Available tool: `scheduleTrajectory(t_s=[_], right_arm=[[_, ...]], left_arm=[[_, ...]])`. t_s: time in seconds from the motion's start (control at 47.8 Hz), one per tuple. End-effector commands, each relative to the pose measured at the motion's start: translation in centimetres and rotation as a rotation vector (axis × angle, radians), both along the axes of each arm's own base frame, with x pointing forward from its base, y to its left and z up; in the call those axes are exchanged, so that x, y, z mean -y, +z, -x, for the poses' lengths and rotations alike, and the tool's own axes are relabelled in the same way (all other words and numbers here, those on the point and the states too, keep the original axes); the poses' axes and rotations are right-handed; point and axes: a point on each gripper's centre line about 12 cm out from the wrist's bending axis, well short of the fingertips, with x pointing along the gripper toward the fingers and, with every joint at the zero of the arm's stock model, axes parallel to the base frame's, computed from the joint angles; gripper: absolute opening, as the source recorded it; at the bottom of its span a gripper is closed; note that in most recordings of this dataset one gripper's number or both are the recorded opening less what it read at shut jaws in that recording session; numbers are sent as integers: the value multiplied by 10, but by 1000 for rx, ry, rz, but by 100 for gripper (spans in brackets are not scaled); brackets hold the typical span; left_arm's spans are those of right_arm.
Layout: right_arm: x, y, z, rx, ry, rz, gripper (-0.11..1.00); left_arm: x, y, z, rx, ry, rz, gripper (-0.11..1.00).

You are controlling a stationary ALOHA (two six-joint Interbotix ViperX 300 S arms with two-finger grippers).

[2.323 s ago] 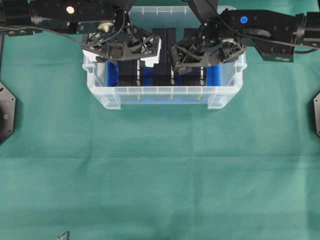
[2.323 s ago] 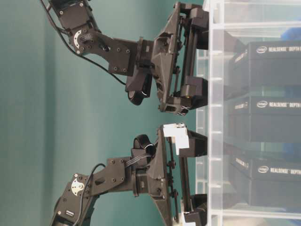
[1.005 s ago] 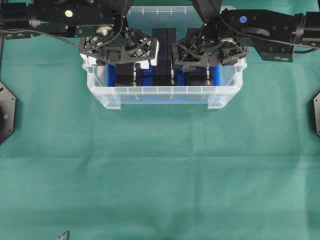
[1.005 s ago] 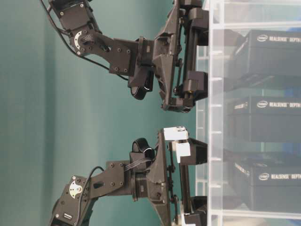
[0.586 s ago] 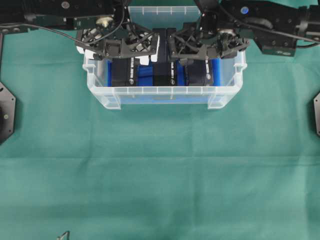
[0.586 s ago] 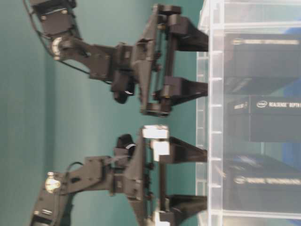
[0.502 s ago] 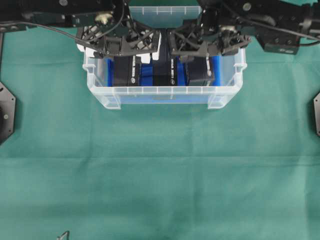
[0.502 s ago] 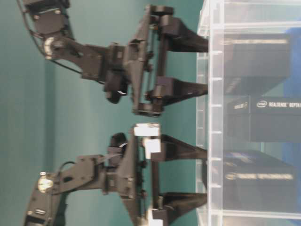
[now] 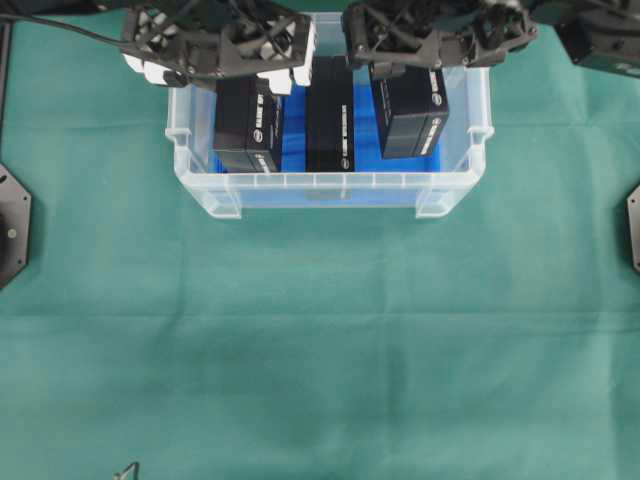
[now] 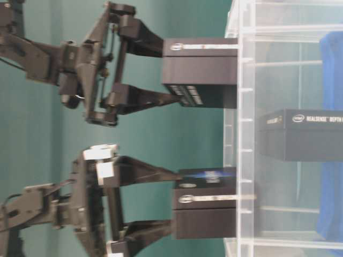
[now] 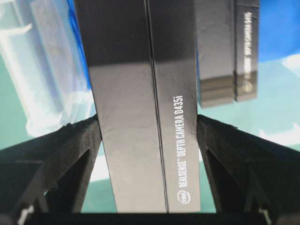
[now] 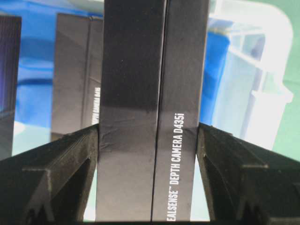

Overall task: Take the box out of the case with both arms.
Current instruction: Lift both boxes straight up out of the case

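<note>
The clear case [image 9: 330, 184] stands at the table's far edge, with a blue sheet [image 9: 292, 148] on its bottom. My left gripper [image 9: 250, 75], the one with white parts, is shut on a black box [image 9: 248, 125] marked as a depth camera. Its fingers [image 11: 70, 150] press both sides of that box [image 11: 140, 117]. My right gripper [image 9: 410, 65] is shut on a second black box [image 9: 412, 115], which is pinched the same way [image 12: 150, 117]. From table level both held boxes [image 10: 206, 211] [image 10: 198, 72] hang mostly above the case rim [image 10: 241, 134]. A third black box [image 9: 330, 120] stands inside the case between them.
Green cloth [image 9: 320, 340] covers the table in front of the case. Black arm bases sit at the left edge [image 9: 12, 225] and the right edge [image 9: 634, 228]. A small dark object [image 9: 128, 470] lies at the near left.
Both grippers have risen straight up, each with a black box in it. The two boxes have come from deep inside the case up to the rim. The middle box has not moved.
</note>
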Motion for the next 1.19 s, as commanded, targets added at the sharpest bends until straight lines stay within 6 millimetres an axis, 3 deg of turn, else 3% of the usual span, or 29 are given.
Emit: scheduleTrajectory(t_s=[0.0,0.712,0.858,1.172], right_arm=[[-4,32,6,66,4,22,67],[-21,101,23,57,-12,86,67],[-22,110,26,61,-19,96,67],[-24,111,26,54,-18,100,67]], left_arm=[[3,36,8,70,-3,-22,64],[15,93,12,80,-21,-21,64],[16,99,12,73,-21,-19,64],[16,98,12,68,-21,-19,64]])
